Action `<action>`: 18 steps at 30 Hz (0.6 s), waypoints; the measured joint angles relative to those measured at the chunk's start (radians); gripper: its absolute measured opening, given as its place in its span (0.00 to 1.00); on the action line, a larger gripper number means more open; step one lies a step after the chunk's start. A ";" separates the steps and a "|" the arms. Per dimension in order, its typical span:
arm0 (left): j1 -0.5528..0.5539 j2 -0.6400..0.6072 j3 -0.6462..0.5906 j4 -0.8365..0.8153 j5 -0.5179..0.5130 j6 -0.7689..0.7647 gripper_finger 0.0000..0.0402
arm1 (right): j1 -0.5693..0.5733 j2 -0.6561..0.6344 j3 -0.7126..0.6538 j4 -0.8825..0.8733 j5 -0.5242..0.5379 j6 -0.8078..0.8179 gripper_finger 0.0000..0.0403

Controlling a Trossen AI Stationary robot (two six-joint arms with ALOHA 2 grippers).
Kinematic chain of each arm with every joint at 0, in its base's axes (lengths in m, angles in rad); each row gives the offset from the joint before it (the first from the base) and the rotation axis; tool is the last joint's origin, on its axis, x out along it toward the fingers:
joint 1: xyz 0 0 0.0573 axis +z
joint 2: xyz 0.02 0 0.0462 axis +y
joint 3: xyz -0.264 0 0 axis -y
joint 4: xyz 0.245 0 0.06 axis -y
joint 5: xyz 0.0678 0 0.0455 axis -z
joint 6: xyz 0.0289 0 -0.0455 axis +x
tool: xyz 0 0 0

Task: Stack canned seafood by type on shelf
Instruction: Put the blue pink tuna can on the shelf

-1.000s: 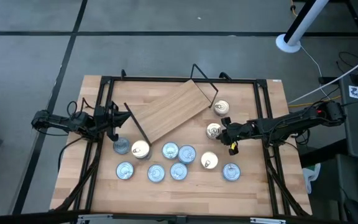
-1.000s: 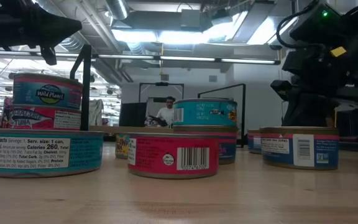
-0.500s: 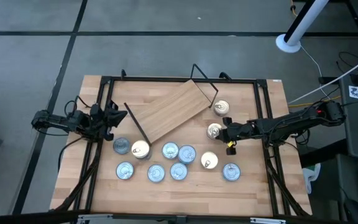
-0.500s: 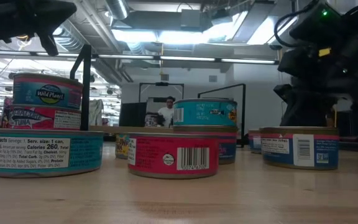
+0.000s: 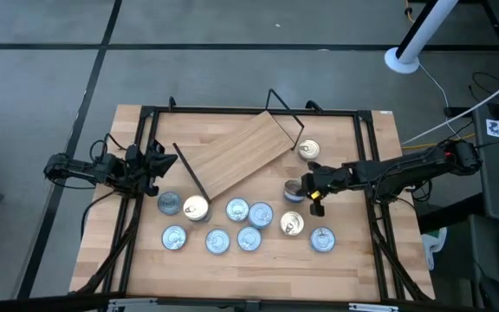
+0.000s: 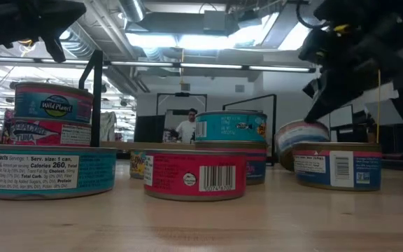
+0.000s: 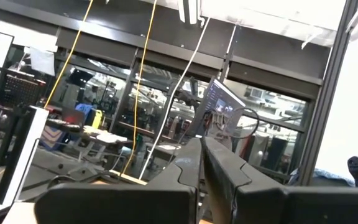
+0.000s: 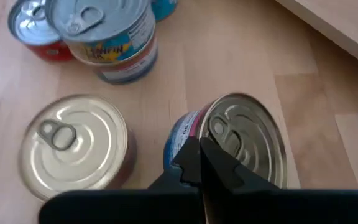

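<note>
The shelf is a light wood plank with black wire ends, lying askew on the far half of the table. Several flat tins lie in front of it: silvery-blue lids and gold lids. One gold-lidded tin with a blue and red label stands tipped on its edge, its lid facing the far side; my right gripper is shut right at it. My left gripper is shut and waits off the shelf's left end. My right gripper touches the tipped tin with its shut fingertips at the rim of the lid side, coming from the table's right and slanting down. The tin is tilted steeply, its lower edge on the table and its lid turned toward the far side.
Another gold-lidded tin lies just beyond the tipped one, near the shelf's right wire end. In the right wrist view a flat gold-lidded tin and a two-high stack lie close by. A black frame borders the table.
The gold-lidded tin by my right gripper lay flat a second ago; it has been tipped up onto its edge, lid now facing the far side. My right gripper has shifted slightly toward the table's left, against the tin.
</note>
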 joint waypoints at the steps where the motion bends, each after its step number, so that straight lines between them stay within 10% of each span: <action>1: 0.000 0.000 0.000 0.000 0.000 -0.001 0.04 | 0.000 0.000 0.015 -0.014 0.000 0.025 0.00; 18: 0.000 0.113 0.000 0.052 0.001 -0.019 0.04 | -0.063 -0.001 0.132 -0.078 0.015 0.090 0.00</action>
